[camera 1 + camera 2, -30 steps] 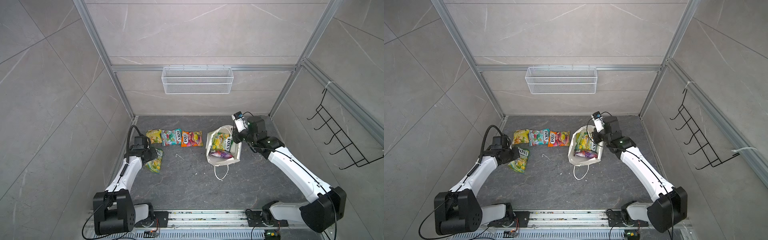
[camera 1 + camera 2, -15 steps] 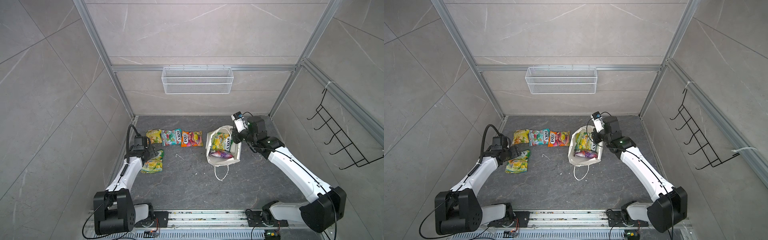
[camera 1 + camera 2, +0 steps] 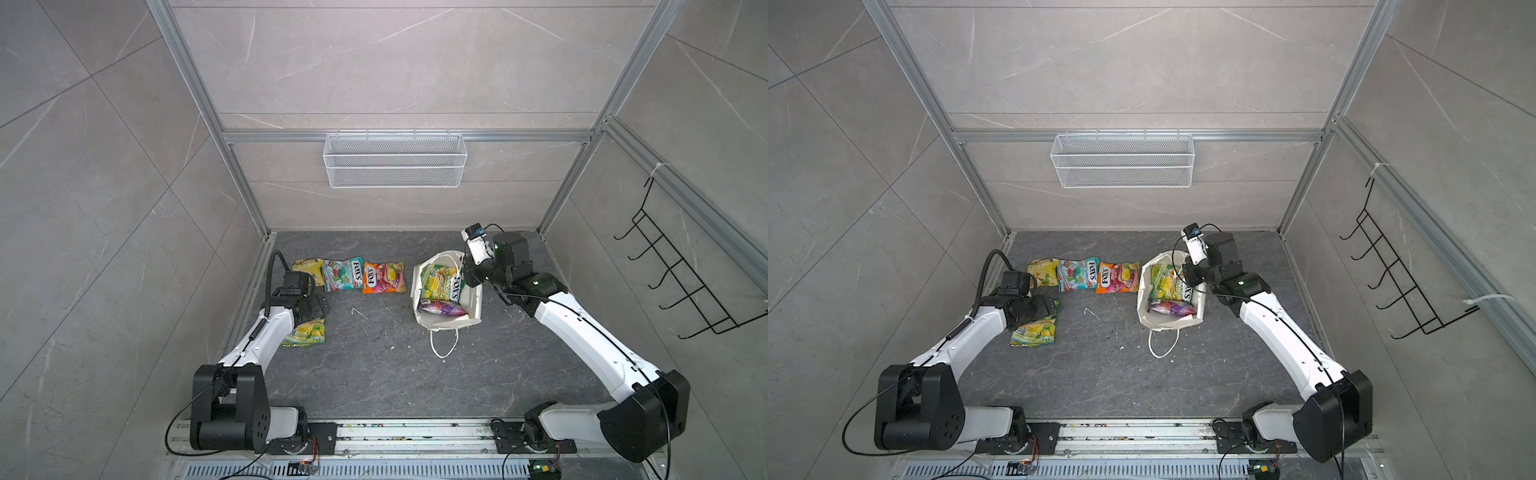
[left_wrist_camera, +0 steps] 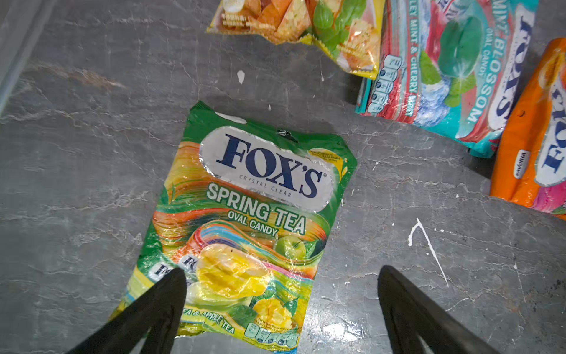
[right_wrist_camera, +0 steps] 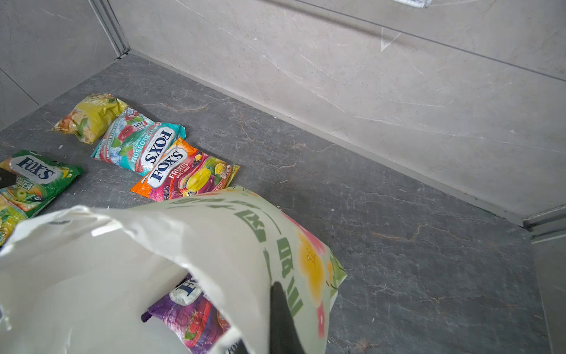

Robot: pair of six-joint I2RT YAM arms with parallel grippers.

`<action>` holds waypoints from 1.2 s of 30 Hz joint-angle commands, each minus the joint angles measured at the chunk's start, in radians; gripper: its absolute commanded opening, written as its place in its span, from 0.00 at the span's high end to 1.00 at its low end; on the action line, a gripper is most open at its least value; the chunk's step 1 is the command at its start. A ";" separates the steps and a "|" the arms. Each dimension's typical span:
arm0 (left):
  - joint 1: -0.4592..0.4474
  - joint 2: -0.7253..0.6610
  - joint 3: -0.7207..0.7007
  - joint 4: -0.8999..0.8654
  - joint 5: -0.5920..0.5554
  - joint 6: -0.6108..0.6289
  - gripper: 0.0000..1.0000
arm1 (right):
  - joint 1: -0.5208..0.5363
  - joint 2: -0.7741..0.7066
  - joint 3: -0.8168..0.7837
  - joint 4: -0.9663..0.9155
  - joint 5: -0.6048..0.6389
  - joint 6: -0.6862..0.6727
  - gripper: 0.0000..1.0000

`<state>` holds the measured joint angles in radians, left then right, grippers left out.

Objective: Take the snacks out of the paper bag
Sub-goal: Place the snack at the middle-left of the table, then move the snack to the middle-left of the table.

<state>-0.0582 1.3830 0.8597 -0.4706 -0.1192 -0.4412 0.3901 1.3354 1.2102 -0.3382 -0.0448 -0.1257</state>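
The white paper bag (image 3: 474,305) stands open at the right, and my right gripper (image 3: 468,277) is shut on its far rim (image 5: 245,245). Inside it lie a green-yellow snack (image 3: 439,283) and a purple one (image 5: 186,309). On the floor, a yellow snack (image 3: 308,269), a teal-red one (image 3: 343,274) and an orange one (image 3: 383,277) form a row. In front of the row a green Spring Tea packet (image 4: 254,196) lies flat. My left gripper (image 4: 281,274) hangs open over its lower end, holding nothing.
A white wire basket (image 3: 395,166) hangs on the back wall. A black hook rack (image 3: 681,286) is fixed to the right wall. The bag's cord handle (image 3: 444,345) trails on the floor toward the front. Aluminium frame posts stand at the back corners.
My left gripper has opened and let go of the Spring Tea packet, which now lies flat on the floor. The right gripper and the bag have not moved.
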 commanded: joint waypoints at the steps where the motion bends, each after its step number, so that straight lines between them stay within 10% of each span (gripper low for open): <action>1: 0.004 0.073 0.020 -0.010 0.043 -0.023 0.01 | -0.001 -0.001 0.041 0.054 -0.026 0.014 1.00; 36: 0.008 0.297 0.117 0.141 -0.100 0.322 0.24 | 0.000 -0.035 0.024 0.062 -0.017 0.016 1.00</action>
<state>-0.0544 1.6569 0.9463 -0.3630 -0.1936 -0.1669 0.3901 1.3350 1.2102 -0.3382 -0.0486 -0.1257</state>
